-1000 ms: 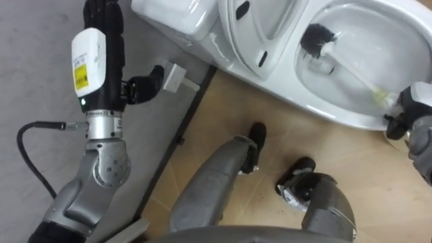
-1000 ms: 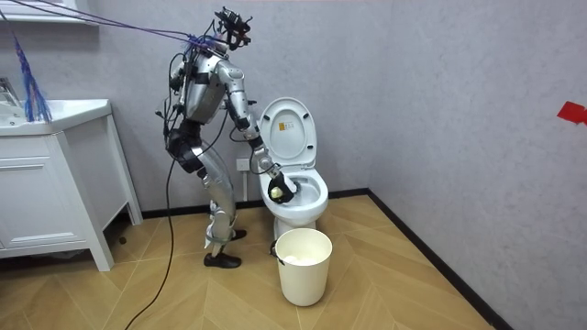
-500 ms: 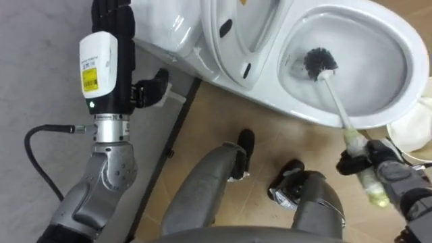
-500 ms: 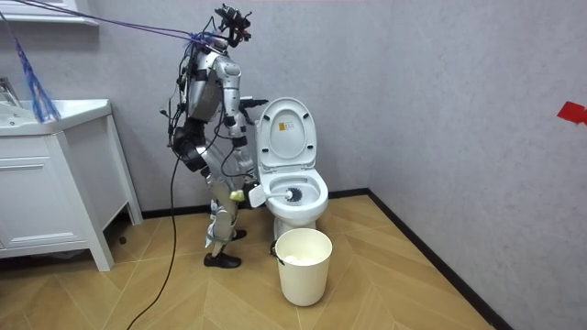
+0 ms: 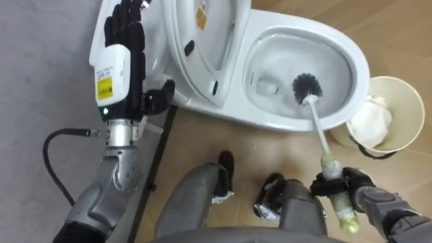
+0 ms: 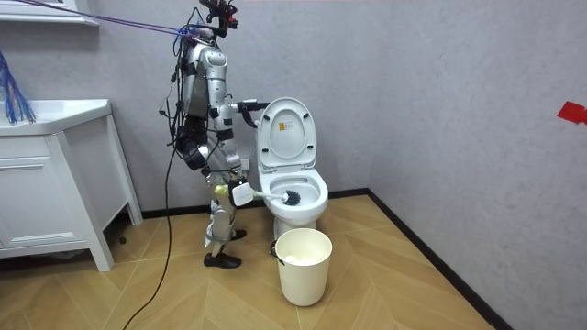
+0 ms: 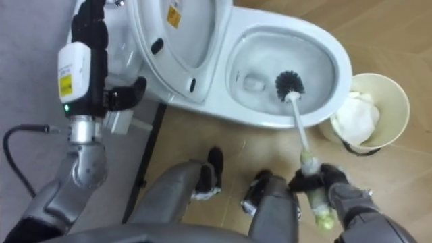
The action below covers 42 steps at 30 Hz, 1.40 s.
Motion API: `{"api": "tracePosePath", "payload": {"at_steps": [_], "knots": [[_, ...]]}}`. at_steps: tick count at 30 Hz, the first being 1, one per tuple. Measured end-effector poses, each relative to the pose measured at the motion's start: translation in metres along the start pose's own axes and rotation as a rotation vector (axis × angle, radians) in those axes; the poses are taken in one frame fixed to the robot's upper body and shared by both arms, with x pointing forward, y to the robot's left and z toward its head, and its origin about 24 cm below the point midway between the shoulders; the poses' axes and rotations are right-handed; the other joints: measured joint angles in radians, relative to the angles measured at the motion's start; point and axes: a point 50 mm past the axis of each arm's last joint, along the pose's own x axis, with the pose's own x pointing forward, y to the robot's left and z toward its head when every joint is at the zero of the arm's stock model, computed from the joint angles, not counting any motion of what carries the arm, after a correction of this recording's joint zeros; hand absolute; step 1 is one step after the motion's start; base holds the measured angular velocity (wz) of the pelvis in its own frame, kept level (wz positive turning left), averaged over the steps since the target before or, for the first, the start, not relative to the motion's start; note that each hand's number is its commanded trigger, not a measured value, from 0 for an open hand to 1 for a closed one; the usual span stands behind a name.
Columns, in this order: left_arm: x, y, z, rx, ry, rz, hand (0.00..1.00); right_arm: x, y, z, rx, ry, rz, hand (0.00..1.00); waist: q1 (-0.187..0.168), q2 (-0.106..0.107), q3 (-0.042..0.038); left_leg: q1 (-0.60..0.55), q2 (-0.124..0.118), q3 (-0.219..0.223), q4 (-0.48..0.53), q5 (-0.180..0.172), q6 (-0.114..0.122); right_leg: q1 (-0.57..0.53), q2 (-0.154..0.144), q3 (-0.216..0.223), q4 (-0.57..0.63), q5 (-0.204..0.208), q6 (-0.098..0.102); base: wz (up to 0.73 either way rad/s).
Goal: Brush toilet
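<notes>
R hand [image 5: 358,185] at lower right is clenched round the yellow-green grip of the white-shafted toilet brush [image 5: 315,121]. The shaft slants up and over the front rim of the white ceramic toilet [image 5: 270,123]. Its black bristle head [image 5: 307,86] sits inside the bowl, right of the drain; whether it touches the porcelain can't be told. White lid [image 5: 202,40] is up. L hand [image 5: 125,23] is raised beside the lid w/ fingers straight, holding nothing. Round beige bin [image 5: 408,101] w/ white liner stands just beside the bowl on the wood floor [image 5: 202,135].
</notes>
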Motion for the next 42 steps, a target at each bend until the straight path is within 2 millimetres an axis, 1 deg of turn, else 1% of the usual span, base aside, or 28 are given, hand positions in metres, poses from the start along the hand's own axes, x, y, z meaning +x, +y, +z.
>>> {"api": "tracePosePath", "payload": {"at_steps": [2,4,5,9,11,12,13,15,18,22,23,26,27,29,30,32,34,37,39,40,42], "knots": [[-0.004,-0.008,-0.008,0.032,0.022,-0.044,0.00,0.000,0.002,-0.002,-0.088,0.014,0.009,1.00,-0.005,-0.005,-0.0028,0.024,0.009,0.002,-0.011,-0.001,-0.001,0.030,0.016,0.003,-0.032,0.010,0.003,-0.05],[-0.009,-0.014,-0.014,0.048,0.047,-0.085,0.00,0.000,0.003,-0.003,-0.142,0.029,0.014,1.00,-0.005,-0.007,-0.0040,0.040,0.012,0.005,-0.019,-0.002,-0.003,0.047,0.022,0.004,-0.048,0.016,0.003,-0.11],[-0.013,-0.017,-0.018,0.059,0.065,-0.115,0.00,0.001,0.002,0.001,-0.178,0.025,0.012,1.00,-0.002,-0.010,-0.0064,0.044,0.011,0.008,-0.022,-0.002,-0.003,0.047,0.022,0.010,-0.048,0.016,0.003,-0.10],[-0.018,-0.023,-0.023,0.078,0.091,-0.175,0.00,0.001,0.001,0.009,-0.284,0.019,0.005,1.00,-0.003,-0.015,-0.0079,0.042,0.012,0.014,-0.022,-0.003,-0.003,0.040,0.021,0.013,-0.047,0.017,0.003,-0.04],[-0.021,-0.025,-0.025,0.090,0.092,-0.199,0.00,0.002,0.000,0.023,-0.413,-0.008,-0.021,1.00,-0.001,-0.018,-0.0087,0.041,0.014,0.020,-0.022,-0.003,-0.002,0.037,0.020,0.015,-0.044,0.018,0.001,-0.07],[-0.021,-0.026,-0.024,0.090,0.090,-0.201,0.00,0.002,-0.001,0.026,-0.447,-0.011,-0.031,1.00,-0.002,-0.020,-0.0090,0.041,0.014,0.020,-0.022,-0.003,-0.002,0.036,0.019,0.015,-0.043,0.018,0.001,0.00],[-0.019,-0.026,-0.024,0.089,0.089,-0.206,0.00,0.002,-0.003,0.030,-0.509,-0.016,-0.056,1.00,0.004,-0.023,-0.0107,0.043,0.013,0.020,-0.023,-0.003,-0.002,0.036,0.020,0.017,-0.042,0.018,0.001,0.00],[-0.016,-0.027,-0.023,0.090,0.084,-0.211,0.00,0.002,-0.008,0.041,-0.600,-0.032,-0.096,1.00,0.018,-0.031,-0.0112,0.044,0.014,0.021,-0.023,-0.002,-0.002,0.036,0.020,0.019,-0.040,0.018,0.001,-0.02],[-0.014,-0.027,-0.023,0.090,0.077,-0.213,0.00,0.001,-0.015,0.061,-0.757,-0.067,-0.159,1.00,0.039,-0.049,-0.0135,0.043,0.014,0.018,-0.021,-0.002,-0.003,0.037,0.020,0.013,-0.041,0.019,0.000,0.00],[-0.010,-0.028,-0.020,0.088,0.048,-0.219,0.00,-0.003,-0.029,0.079,-0.906,-0.100,-0.247,1.00,0.067,-0.053,-0.0127,0.030,0.014,0.017,-0.014,-0.004,-0.001,0.028,0.017,0.012,-0.036,0.019,0.001,0.00],[-0.007,-0.027,-0.018,0.090,0.032,-0.215,0.00,-0.006,-0.035,0.085,-0.953,-0.115,-0.288,1.00,0.079,-0.054,-0.0125,0.016,0.015,0.017,-0.007,-0.004,0.000,0.014,0.017,0.013,-0.030,0.019,0.001,0.00],[-0.001,-0.027,-0.012,0.078,-0.007,-0.205,0.00,-0.012,-0.046,0.100,-1.069,-0.168,-0.381,1.00,0.108,-0.057,-0.0106,-0.022,0.016,0.015,0.015,-0.005,0.001,-0.021,0.013,0.013,-0.006,0.017,-0.003,0.01],[0.000,-0.027,-0.012,0.077,-0.010,-0.204,0.00,-0.013,-0.047,0.104,-1.092,-0.178,-0.397,1.00,0.111,-0.057,-0.0103,-0.027,0.016,0.015,0.017,-0.005,0.001,-0.027,0.012,0.013,-0.002,0.016,-0.004,0.03],[0.002,-0.025,-0.011,0.073,-0.029,-0.201,0.00,-0.017,-0.052,0.114,-1.178,-0.205,-0.456,1.00,0.125,-0.066,-0.0051,-0.042,0.009,0.006,0.021,-0.005,0.000,-0.041,0.002,0.001,0.013,0.008,-0.007,0.09],[0.003,-0.025,-0.011,0.073,-0.034,-0.199,0.00,-0.017,-0.054,0.116,-1.198,-0.207,-0.472,1.00,0.132,-0.068,-0.0041,-0.045,0.009,0.005,0.021,-0.004,-0.001,-0.045,0.001,-0.002,0.014,0.007,-0.008,0.11],[0.007,-0.022,-0.009,0.070,-0.065,-0.192,0.00,-0.022,-0.063,0.122,-1.263,-0.221,-0.533,1.00,0.158,-0.079,0.0030,-0.065,0.009,0.003,0.037,-0.006,0.000,-0.061,-0.003,-0.005,0.031,-0.001,-0.010,0.08],[0.009,-0.020,-0.009,0.074,-0.087,-0.190,0.00,-0.026,-0.069,0.127,-1.314,-0.247,-0.577,1.00,0.164,-0.079,0.0035,-0.094,0.010,-0.009,0.069,-0.016,-0.001,-0.076,-0.006,-0.015,0.051,-0.011,-0.011,0.15],[0.011,-0.014,-0.010,0.090,-0.113,-0.181,0.00,-0.032,-0.078,0.132,-1.368,-0.273,-0.643,1.00,0.192,-0.078,0.0031,-0.144,0.015,-0.018,0.117,-0.034,-0.001,-0.111,-0.011,-0.027,0.086,-0.028,-0.016,0.10],[0.013,-0.010,-0.011,0.105,-0.131,-0.178,0.00,-0.035,-0.084,0.133,-1.396,-0.271,-0.681,1.00,0.202,-0.075,0.0030,-0.168,0.009,-0.033,0.142,-0.043,-0.001,-0.124,-0.022,-0.041,0.111,-0.042,-0.018,0.21],[0.013,-0.007,-0.014,0.122,-0.131,-0.177,0.00,-0.037,-0.088,0.132,-1.412,-0.266,-0.701,1.00,0.211,-0.070,0.0027,-0.185,0.008,-0.045,0.163,-0.051,-0.001,-0.128,-0.024,-0.054,0.124,-0.051,-0.018,0.26],[0.013,0.000,-0.020,0.154,-0.131,-0.174,0.00,-0.041,-0.097,0.133,-1.417,-0.269,-0.741,1.00,0.216,-0.067,0.0031,-0.214,0.000,-0.067,0.190,-0.059,-0.003,-0.143,-0.032,-0.071,0.150,-0.066,-0.018,0.29]]}}
